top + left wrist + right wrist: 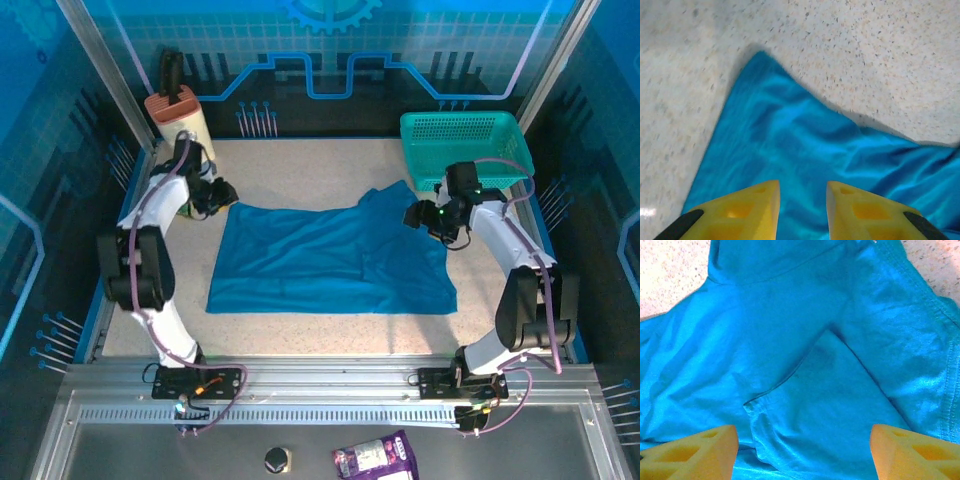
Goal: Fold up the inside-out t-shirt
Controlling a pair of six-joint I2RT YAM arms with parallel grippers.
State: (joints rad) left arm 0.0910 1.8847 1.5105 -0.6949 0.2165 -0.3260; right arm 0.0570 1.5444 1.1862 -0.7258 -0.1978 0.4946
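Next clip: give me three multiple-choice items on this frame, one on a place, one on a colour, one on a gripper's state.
1. Where is the teal basket? A) near left corner B) table's far right corner C) on the t-shirt
2. The t-shirt's colour? A) red B) white C) blue
3. The right gripper's jaws? A) wide apart B) shut on the basket C) shut on a sleeve
Key: 1 B, it stands by the far right edge; 2 C, plain blue cloth; 3 A, its fingers stand wide apart above flat cloth.
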